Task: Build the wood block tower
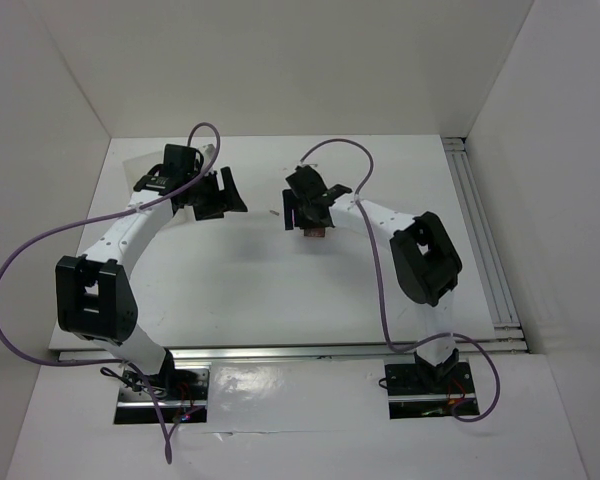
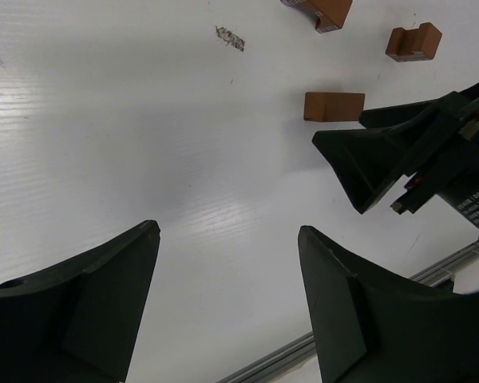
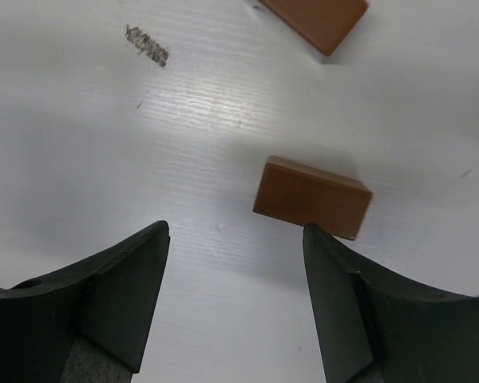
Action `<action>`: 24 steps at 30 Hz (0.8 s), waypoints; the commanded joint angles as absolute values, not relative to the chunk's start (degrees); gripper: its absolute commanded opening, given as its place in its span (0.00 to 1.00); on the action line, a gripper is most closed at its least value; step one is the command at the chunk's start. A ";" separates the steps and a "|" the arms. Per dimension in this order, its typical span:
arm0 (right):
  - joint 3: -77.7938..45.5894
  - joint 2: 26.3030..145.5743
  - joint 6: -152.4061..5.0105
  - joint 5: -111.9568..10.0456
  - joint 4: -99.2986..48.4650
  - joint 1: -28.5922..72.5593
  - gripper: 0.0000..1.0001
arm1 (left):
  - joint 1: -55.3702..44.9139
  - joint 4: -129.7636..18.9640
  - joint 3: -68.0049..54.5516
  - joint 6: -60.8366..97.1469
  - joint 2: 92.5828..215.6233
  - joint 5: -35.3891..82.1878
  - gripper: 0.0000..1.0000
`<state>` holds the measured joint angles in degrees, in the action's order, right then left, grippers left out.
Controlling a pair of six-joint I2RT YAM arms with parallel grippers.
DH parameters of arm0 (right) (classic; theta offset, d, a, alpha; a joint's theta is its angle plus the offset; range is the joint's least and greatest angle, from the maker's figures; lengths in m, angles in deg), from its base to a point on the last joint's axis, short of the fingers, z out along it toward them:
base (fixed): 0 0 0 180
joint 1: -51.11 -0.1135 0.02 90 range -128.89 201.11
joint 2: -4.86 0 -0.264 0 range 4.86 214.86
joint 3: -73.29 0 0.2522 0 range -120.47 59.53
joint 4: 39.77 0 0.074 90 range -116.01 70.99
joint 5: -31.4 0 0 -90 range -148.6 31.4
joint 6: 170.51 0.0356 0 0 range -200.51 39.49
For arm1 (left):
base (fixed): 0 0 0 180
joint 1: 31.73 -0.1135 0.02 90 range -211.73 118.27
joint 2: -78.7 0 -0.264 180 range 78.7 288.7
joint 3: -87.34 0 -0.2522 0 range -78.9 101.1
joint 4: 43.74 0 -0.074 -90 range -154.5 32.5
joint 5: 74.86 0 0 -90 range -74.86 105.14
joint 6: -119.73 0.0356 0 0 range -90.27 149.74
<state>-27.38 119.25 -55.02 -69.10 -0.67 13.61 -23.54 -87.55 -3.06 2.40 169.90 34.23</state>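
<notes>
Three reddish-brown wood blocks lie singly on the white table in the left wrist view: a short brick (image 2: 334, 105), a notched one (image 2: 413, 42) and one cut by the top edge (image 2: 323, 12). No stacked tower shows. My left gripper (image 2: 227, 230) is open and empty, well short of them. My right gripper (image 3: 235, 229) is open and empty just above the table; a brick (image 3: 311, 198) lies just beyond its right fingertip (image 3: 319, 247), not between the jaws. Another block (image 3: 315, 20) lies farther off. From the top, one block (image 1: 317, 234) shows by the right gripper (image 1: 305, 208).
The right gripper's fingers (image 2: 367, 155) reach into the left wrist view beside the brick. A grey scuff mark (image 3: 147, 45) marks the table. The scuff lies between the grippers. Metal rails run along the right (image 1: 480, 230) and near (image 1: 280, 352) edges. White walls enclose the table.
</notes>
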 commanded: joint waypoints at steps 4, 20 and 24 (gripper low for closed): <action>-29.76 115.42 -56.96 -78.72 5.63 13.84 0.87 | -23.20 -87.74 -2.43 2.31 167.99 33.33 0.82; -31.35 122.19 -53.45 -73.63 4.75 16.13 1.00 | -23.20 -86.07 -4.01 1.79 168.52 33.86 0.81; -32.05 123.50 -52.83 -73.10 4.13 16.13 0.98 | -23.20 -86.07 -4.01 1.79 168.52 33.86 0.81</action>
<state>-29.02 122.15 -54.21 -73.56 5.36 15.80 -23.54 -87.11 -4.05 2.36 169.90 33.57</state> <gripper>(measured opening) 0.990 0.815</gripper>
